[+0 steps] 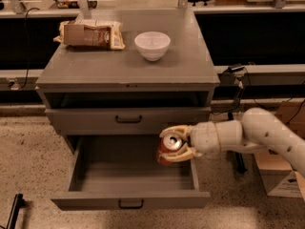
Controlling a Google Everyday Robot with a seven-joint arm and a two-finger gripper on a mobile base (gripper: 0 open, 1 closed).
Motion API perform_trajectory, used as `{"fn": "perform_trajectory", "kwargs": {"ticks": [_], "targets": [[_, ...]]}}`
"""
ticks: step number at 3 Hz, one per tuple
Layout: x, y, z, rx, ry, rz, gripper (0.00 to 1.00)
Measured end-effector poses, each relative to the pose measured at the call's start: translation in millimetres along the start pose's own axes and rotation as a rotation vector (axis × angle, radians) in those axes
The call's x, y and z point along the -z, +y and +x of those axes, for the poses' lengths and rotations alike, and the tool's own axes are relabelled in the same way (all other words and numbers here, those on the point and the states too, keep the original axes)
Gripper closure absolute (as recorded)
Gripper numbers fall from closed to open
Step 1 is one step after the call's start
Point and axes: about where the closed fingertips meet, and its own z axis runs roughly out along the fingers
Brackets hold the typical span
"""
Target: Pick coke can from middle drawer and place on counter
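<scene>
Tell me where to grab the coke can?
Grip the coke can around its round side, below the silver top, coming from the right. The gripper, over the right part of the middle drawer, is shut on it that way; the narrow body fits between its fingers.

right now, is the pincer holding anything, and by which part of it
The pincer grips the coke can by its sides near the top, over the open middle drawer.
</scene>
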Motion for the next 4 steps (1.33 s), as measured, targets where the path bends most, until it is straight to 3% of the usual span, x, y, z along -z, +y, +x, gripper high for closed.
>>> {"fn": "perform_trajectory", "kwargs": {"ticks": [1,2,3,4], "targets": [[35.4,-16.1,-49.5,0.035,0.049,-0.013,1.00],[64.5,-46.2,-88.2,0.028,0.115,-0.017,1.00],[76.2,-106.4,-157.2,0.006,0.130,-0.051,1.00],[74.9,-111.7,-163.5,0.013,0.125,-0.048,1.00]]}}
